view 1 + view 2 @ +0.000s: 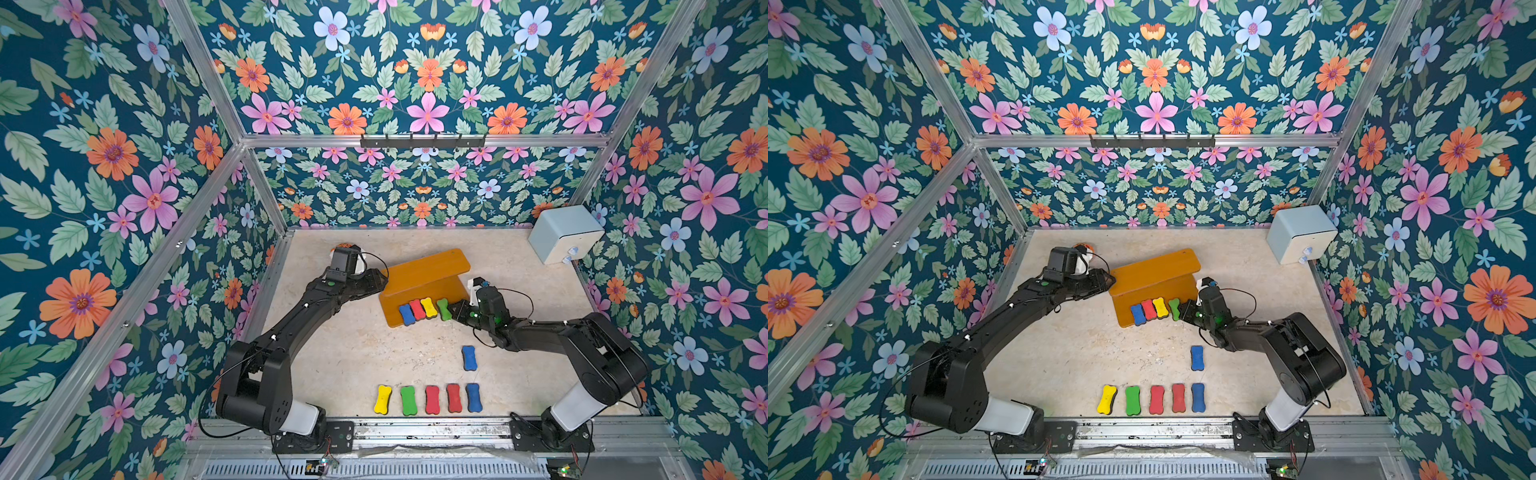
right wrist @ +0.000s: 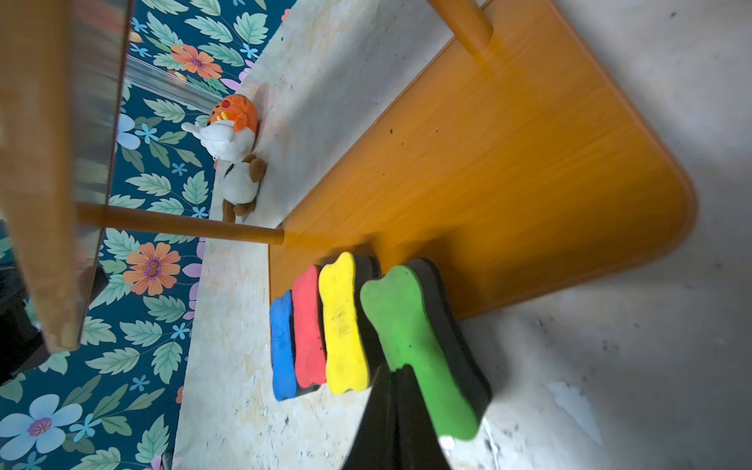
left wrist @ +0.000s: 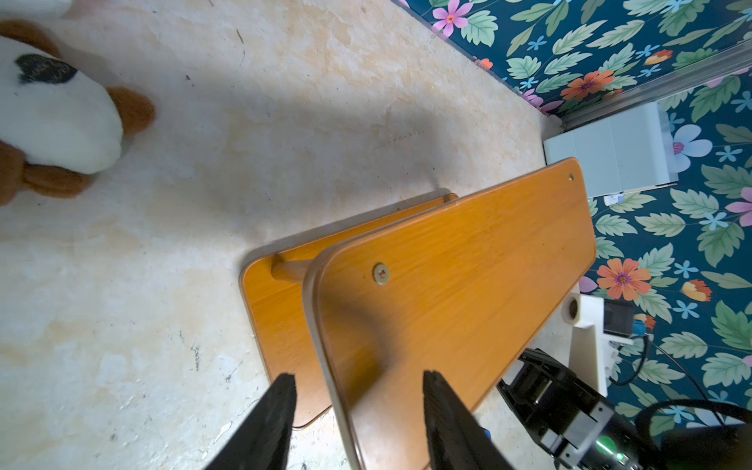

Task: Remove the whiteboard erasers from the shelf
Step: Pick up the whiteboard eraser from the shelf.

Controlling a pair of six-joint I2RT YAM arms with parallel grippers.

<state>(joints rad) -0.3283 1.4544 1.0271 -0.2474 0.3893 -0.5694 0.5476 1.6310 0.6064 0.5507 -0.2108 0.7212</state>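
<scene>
The orange-brown shelf (image 1: 424, 272) stands mid-table. At its lower board's front edge a blue (image 2: 283, 346), a red (image 2: 309, 325), a yellow (image 2: 344, 321) and a green whiteboard eraser (image 2: 415, 337) stand packed side by side. My right gripper (image 2: 396, 372) is shut with nothing between its fingers, its tips against the green eraser's face; in a top view it (image 1: 454, 311) is beside that eraser (image 1: 443, 309). My left gripper (image 3: 358, 376) is open, its fingers (image 3: 285, 392) astride the upper board's edge (image 3: 325, 366). Several more erasers (image 1: 432, 400) lie on the table near the front.
Two plush toys (image 2: 236, 138) lie at the back left, just behind my left wrist (image 1: 345, 259). A pale blue box (image 1: 565, 235) sits in the back right corner. One blue eraser (image 1: 468, 358) lies alone ahead of the front row, near my right arm.
</scene>
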